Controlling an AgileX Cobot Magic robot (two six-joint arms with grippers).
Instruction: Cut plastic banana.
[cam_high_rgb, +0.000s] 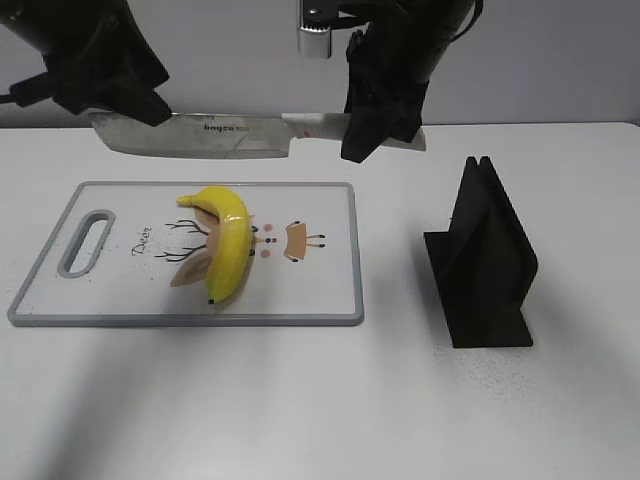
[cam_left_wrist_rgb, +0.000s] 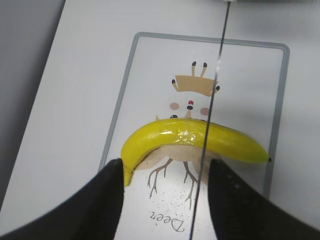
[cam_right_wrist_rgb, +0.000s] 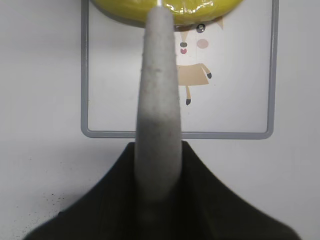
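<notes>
A yellow plastic banana (cam_high_rgb: 228, 250) lies whole on the white cutting board (cam_high_rgb: 320, 290) with a deer drawing. My right gripper (cam_high_rgb: 375, 120) is shut on the grey handle (cam_right_wrist_rgb: 159, 90) of a kitchen knife (cam_high_rgb: 200, 135), holding it level above the board, over the banana (cam_right_wrist_rgb: 130, 10). My left gripper (cam_high_rgb: 125, 95) hovers at the blade's tip end. In the left wrist view its fingers (cam_left_wrist_rgb: 166, 165) are open. The thin blade (cam_left_wrist_rgb: 215, 100) runs between them without touching, crossing over the banana (cam_left_wrist_rgb: 165, 137) and board (cam_left_wrist_rgb: 250, 90).
A black knife stand (cam_high_rgb: 485, 260) sits on the white table to the right of the board. The board's handle slot (cam_high_rgb: 88, 240) is at its left end. A grey wall runs behind the table.
</notes>
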